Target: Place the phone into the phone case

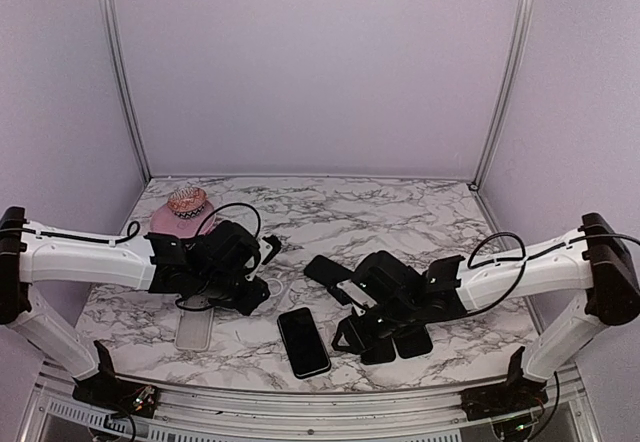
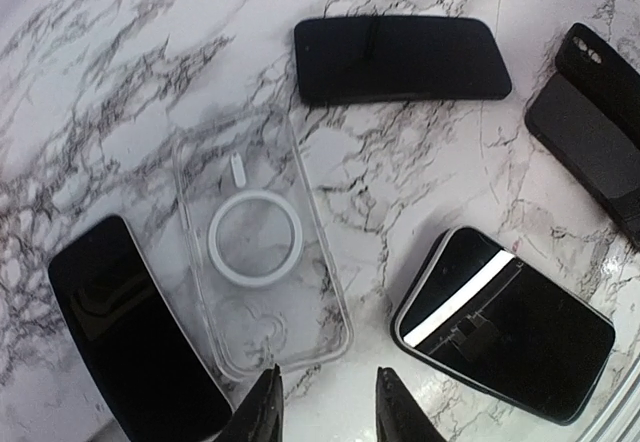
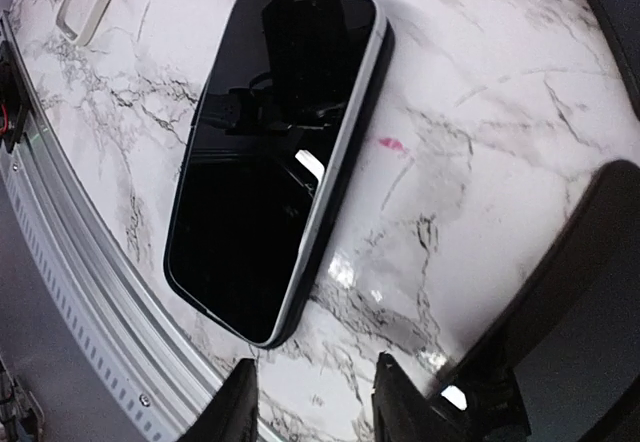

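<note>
**Marble worktop point(image 1: 420, 212), both arms reaching inward, read from left to right.**

- **Far left, rear:** a pink round object point(image 1: 172, 220) carries a brown studded piece point(image 1: 186, 200).
- **Left, near the front edge:** a plain clear case point(image 1: 193, 332) lies flat beside the left arm.
- **Left tool point(image 2: 325, 412):** it hangs low over the worktop. Its fingers point(image 2: 262, 407) stand a modest gap apart, with nothing between them.
- **Ahead of the left tool's fingers (left wrist view):**
  - The ringed clear case point(image 2: 255, 252) lies flat. The marble shows through it, and its white ring sits near the middle.
  - A dark glossy slab point(image 2: 130, 347) lies just beside one long edge of this case. Whether it is a phone or a case cannot be told.
  - A black case point(image 2: 400, 59) lies beyond the far short end of the ringed case, apart from it.
- **Centre:** the phone point(image 1: 303, 342) lies screen up on bare worktop near the front edge.
  - It is outside every case, apart from the ringed clear case, and between the two tools.
  - The right wrist view shows its pale metal side band.
  - The grey front rail point(image 3: 85, 292) runs alongside it.
- **Right tool point(image 3: 320, 407):** it hovers just short of the phone's nearer end. Its fingers point(image 3: 245, 407) stand moderately wide and grip nothing.
- **Right of the phone:** two more black cases point(image 1: 395, 347) lie side by side on the worktop beneath the right arm. They are near the phone but not touching it.
</note>
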### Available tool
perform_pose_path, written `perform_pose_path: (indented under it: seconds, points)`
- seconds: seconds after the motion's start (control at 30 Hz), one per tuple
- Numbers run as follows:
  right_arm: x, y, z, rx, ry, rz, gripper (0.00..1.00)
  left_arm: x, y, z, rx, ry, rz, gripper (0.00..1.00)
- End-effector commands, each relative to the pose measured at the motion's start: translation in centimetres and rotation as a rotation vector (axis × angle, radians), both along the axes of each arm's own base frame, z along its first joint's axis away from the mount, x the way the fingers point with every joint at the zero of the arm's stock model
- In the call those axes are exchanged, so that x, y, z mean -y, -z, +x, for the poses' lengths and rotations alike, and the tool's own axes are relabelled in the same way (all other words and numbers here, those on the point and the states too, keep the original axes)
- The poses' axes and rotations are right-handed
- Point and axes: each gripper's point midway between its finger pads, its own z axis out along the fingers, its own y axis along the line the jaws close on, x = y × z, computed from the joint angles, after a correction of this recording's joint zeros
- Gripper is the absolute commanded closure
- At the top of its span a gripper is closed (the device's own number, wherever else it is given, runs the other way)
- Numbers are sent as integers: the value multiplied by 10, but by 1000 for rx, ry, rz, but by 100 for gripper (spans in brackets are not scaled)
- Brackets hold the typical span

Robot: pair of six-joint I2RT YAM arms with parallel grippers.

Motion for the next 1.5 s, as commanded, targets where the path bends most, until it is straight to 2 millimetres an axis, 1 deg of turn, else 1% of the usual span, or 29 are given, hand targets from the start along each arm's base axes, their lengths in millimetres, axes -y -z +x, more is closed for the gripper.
perform_pose_path:
  seconds: [0.0,0.13,0.2,0.27,0.3,0.37,0.43,0.5,0.57,0.63,0.73,0.83,0.93,1.0,1.13,1.2,1.33,1.4,1.47]
  points:
    - [-25,1,20,80,-34,8,68,-13,29,-32,-94,-23,20,71]
    - [-24,18,24,73,-24,-24,74,-6,51,-51,-145,8,19,75]
    - [-25,25,21,59,-39,-31,75,-4,61,-55,-157,20,27,76]
    - [-24,26,17,58,-60,-30,73,-4,67,-53,-148,24,50,76]
    - [-22,24,16,71,-65,-34,72,-5,66,-49,-129,24,62,76]
    - [-16,21,16,95,-61,-46,72,-1,57,-38,-82,30,65,76]
    - [-6,24,14,94,-46,-82,74,6,42,-20,-30,27,59,76]
    - [-2,30,4,72,-54,-113,77,10,36,1,2,12,67,77]
    - [-5,35,-12,53,-89,-126,79,17,40,18,11,18,95,80]
    - [-9,40,-28,32,-117,-137,82,27,45,26,20,48,121,81]
    - [-15,42,-45,-7,-126,-116,87,40,57,34,27,89,161,81]
    - [-23,41,-53,-30,-122,-66,90,49,67,39,20,112,182,81]
    - [-23,46,-50,-22,-97,-75,93,55,76,41,11,137,199,82]
    - [-23,50,-44,-4,-73,-91,95,58,83,37,-11,160,197,81]
    - [-28,52,-29,40,-19,-82,96,55,94,23,-66,199,200,81]
    - [-30,54,-24,51,-1,-77,97,55,97,11,-99,264,195,81]
    - [-31,52,-14,85,27,-74,98,59,106,-23,-206,371,161,82]
    - [-32,48,-10,110,40,-70,98,57,115,-37,-264,381,164,85]
    - [-33,45,-6,124,52,-60,98,52,123,-49,-309,376,172,87]
